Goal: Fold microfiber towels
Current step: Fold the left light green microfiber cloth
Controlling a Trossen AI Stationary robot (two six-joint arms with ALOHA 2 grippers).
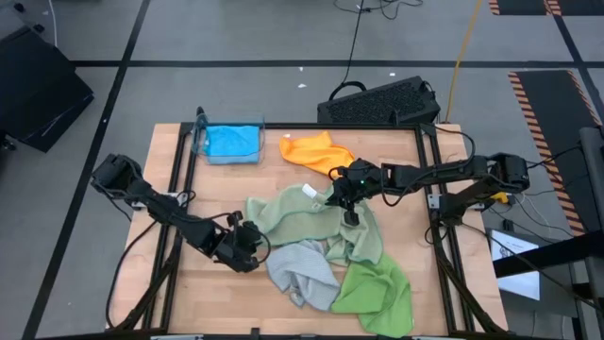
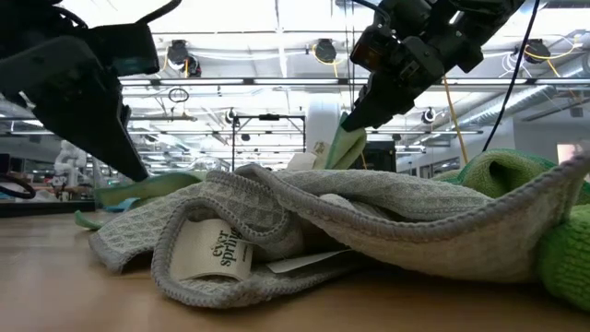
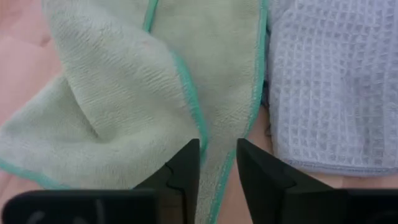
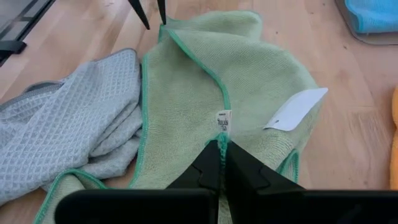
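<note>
Pinching a sage towel (image 4: 249,93) whose far edge hides, right hand (image 4: 222,149); left hand (image 3: 217,163) spread.

Towel heap (image 1: 321,246) fills table centre: sage green towel (image 1: 293,215), grey towel (image 1: 300,269), bright green towel (image 1: 377,288) overlapping, little gap between them. Left gripper (image 1: 247,244) sits at heap's left edge, right gripper (image 1: 347,200) pinches sage cloth on top. Orange towel (image 1: 316,151) and blue towel (image 1: 231,142) in clear tray (image 1: 200,142) crowd the far edge. Bare wood (image 1: 198,302) free at near left and along right side (image 1: 406,208)
</note>
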